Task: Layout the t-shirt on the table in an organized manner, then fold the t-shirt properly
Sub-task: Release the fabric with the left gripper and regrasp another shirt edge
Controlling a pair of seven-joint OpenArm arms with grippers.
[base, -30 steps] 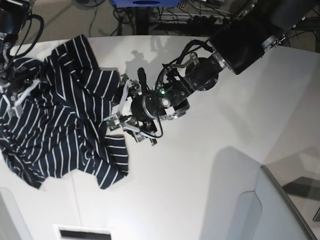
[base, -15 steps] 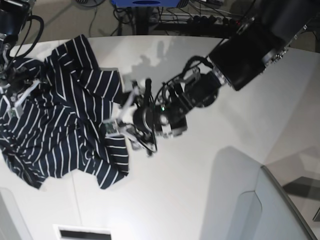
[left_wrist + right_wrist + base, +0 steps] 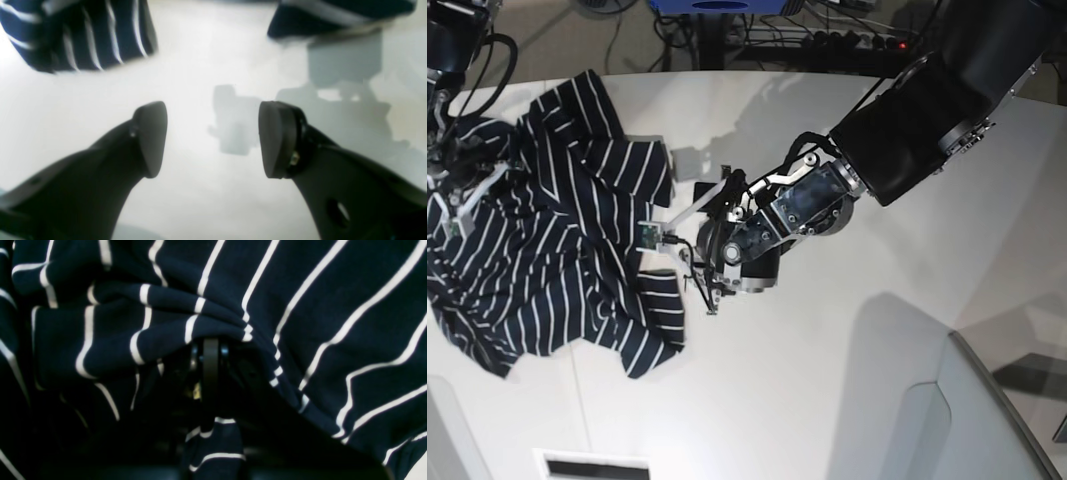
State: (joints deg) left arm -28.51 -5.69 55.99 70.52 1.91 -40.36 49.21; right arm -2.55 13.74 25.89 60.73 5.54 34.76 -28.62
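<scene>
Now: t-shirt [image 3: 547, 230] rumpled, seemingly bunched | left fingers [image 3: 150, 140] spread | right pinching fabric

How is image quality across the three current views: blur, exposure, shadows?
Left wrist: soft all over, the t-shirt smeared, grey shadows on the bright white table between the open left gripper fingers. Right wrist: very dark, the right gripper barely separates from fabric. Base: sharp, arm shadows on the tabletop.
</scene>
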